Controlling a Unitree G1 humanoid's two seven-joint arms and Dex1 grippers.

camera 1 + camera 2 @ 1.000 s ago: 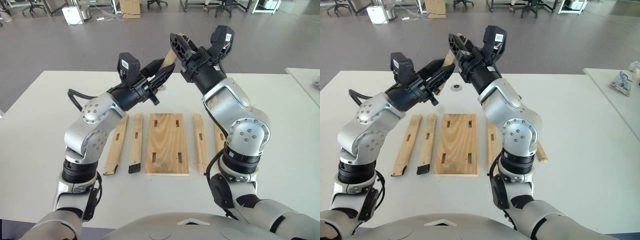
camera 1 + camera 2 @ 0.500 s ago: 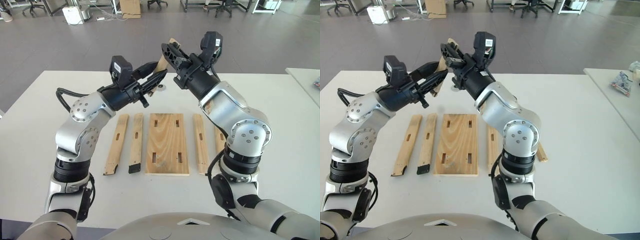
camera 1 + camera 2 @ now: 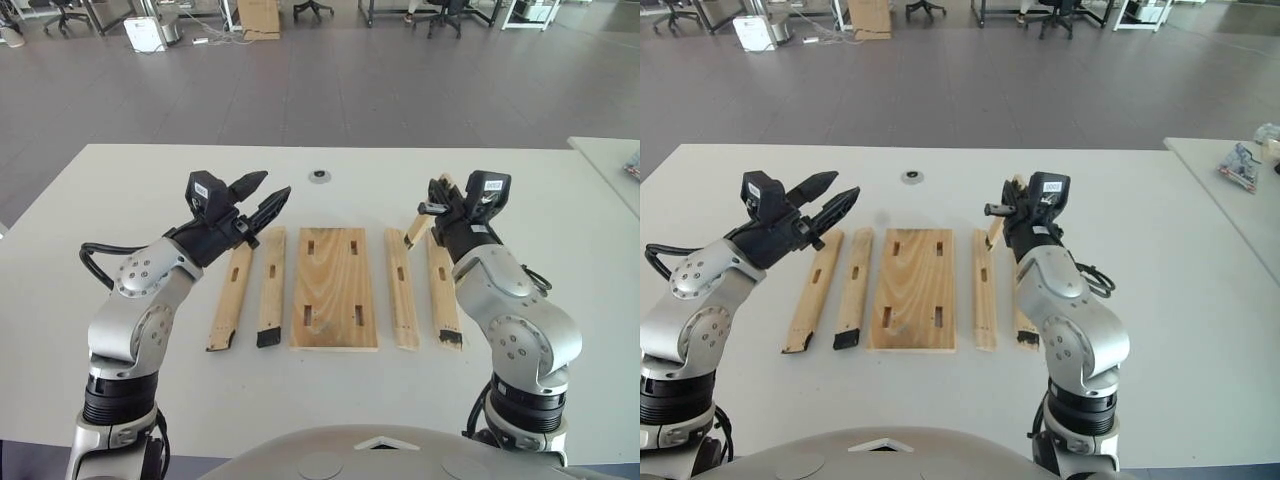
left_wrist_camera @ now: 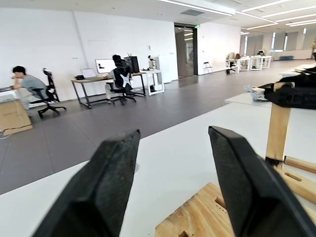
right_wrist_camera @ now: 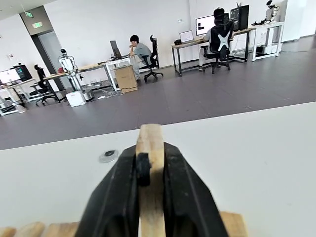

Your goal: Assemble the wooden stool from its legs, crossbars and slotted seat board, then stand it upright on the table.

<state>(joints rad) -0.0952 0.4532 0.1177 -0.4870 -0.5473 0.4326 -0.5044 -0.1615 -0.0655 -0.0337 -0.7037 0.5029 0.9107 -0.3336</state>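
The slotted seat board (image 3: 335, 285) lies flat at the centre of the table (image 3: 120, 190), in the middle of the head view. To its left a slotted strip (image 3: 232, 295) and a dark-tipped strip (image 3: 271, 290) are laid parallel to it. To its right an inner strip (image 3: 401, 288) and an outer strip (image 3: 443, 300) are laid in the same way. All four are apart from the board. The left gripper (image 3: 277, 182) is held above the table at centre left with its fingers spread wide, and nothing is between them. The right gripper (image 3: 432, 203), at centre right, is clenched on a short wooden piece (image 3: 413, 232), whose lower end comes down near the far end of the inner strip. The wooden parts are judged to be light, stiff and dry, so little slipping is expected. The thin ends may chip if they are forced into a slot at an angle. Each strip is probably best taken near its middle, so that the end to be inserted is left free.
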